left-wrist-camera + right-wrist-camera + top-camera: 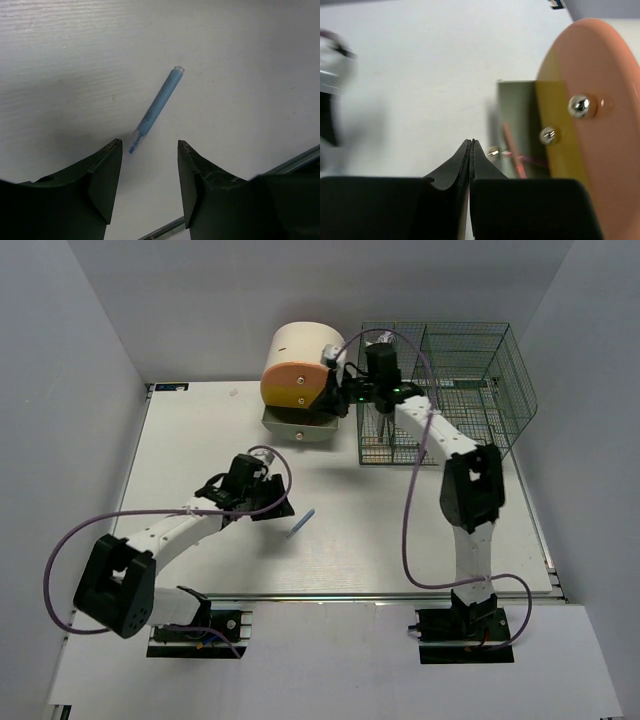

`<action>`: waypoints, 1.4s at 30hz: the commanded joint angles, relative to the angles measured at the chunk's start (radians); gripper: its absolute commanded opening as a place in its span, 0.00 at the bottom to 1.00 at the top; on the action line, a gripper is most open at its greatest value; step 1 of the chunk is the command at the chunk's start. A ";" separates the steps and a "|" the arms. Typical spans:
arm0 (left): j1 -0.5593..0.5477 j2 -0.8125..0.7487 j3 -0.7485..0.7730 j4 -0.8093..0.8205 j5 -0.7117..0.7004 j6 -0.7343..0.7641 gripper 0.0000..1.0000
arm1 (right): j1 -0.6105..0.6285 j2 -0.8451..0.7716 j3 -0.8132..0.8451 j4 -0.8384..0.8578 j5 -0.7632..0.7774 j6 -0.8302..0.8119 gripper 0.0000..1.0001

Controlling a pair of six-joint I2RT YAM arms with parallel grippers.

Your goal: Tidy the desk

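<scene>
— Where does the tidying stand?

— The white desk point(200, 440) fills the floor of the cell, the arms bolted at its near edge. At the far side stands the green wire mesh organizer point(450, 380), and just left of it the cream and orange drawer box point(300, 370), its bottom drawer point(298, 425) pulled out.

— And the arms?

— The right gripper point(335, 368) is up at the drawer box's face, jaws pressed together on nothing. From its wrist I see something thin and reddish in the drawer, but I can't tell what. The left gripper point(149, 146) hangs mid-desk, jaws apart and empty.

— Over what?

— A blue highlighter point(160, 105), lying loose on the bare top, well apart from both containers. Only its narrow end sits near the gap between the fingers; the barrel runs away at a slant.

— So how should it go?

— I'd say reach forward until the barrel's middle sits between the fingers, turn the wrist so they cross it squarely, then lower fully before closing. Pinched at the tip, it would likely swivel or skid.
</scene>
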 commanded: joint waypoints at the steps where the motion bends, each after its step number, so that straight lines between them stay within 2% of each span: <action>1: -0.048 0.054 0.076 0.020 -0.045 0.086 0.58 | -0.028 -0.208 -0.128 0.042 -0.247 0.259 0.00; 3: -0.082 0.104 0.093 0.020 -0.069 0.106 0.55 | -0.037 -0.261 -0.231 0.038 -0.245 0.279 0.00; 7: -0.142 0.178 0.122 0.033 -0.138 0.132 0.55 | -0.068 -0.374 -0.347 0.006 -0.244 0.296 0.00; 13: -0.212 0.293 0.188 0.011 -0.270 0.157 0.50 | -0.135 -0.493 -0.498 0.045 -0.231 0.338 0.00; 20: -0.298 0.411 0.269 -0.053 -0.399 0.166 0.44 | -0.192 -0.556 -0.566 0.093 -0.247 0.390 0.02; 23: -0.327 0.445 0.283 -0.082 -0.457 0.166 0.38 | -0.215 -0.577 -0.593 0.113 -0.251 0.423 0.03; 26: -0.338 0.459 0.271 -0.104 -0.503 0.157 0.27 | -0.247 -0.602 -0.616 0.133 -0.259 0.451 0.03; 28: -0.349 0.460 0.264 -0.104 -0.522 0.149 0.25 | -0.255 -0.612 -0.627 0.133 -0.264 0.459 0.03; 33: -0.329 0.410 0.274 -0.070 -0.465 0.128 0.16 | -0.284 -0.648 -0.665 0.161 -0.268 0.447 0.07; 34: -0.320 0.399 0.278 -0.055 -0.433 0.110 0.14 | -0.289 -0.654 -0.671 0.150 -0.267 0.419 0.14; 35: -0.305 0.382 0.284 -0.043 -0.415 0.100 0.07 | -0.289 -0.666 -0.676 0.147 -0.264 0.412 0.19; 36: -0.305 0.381 0.293 -0.024 -0.395 0.088 0.04 | -0.289 -0.671 -0.685 0.112 -0.256 0.370 0.28; 37: -0.288 0.381 0.324 -0.021 -0.384 0.056 0.00 | -0.290 -0.678 -0.687 0.070 -0.248 0.318 0.31; 39: -0.249 0.391 0.365 -0.013 -0.335 0.015 0.00 | -0.290 -0.694 -0.699 0.033 -0.222 0.274 0.36; 42: -0.184 0.402 0.432 0.006 -0.280 -0.102 0.00 | -0.292 -0.724 -0.725 -0.010 -0.184 0.221 0.36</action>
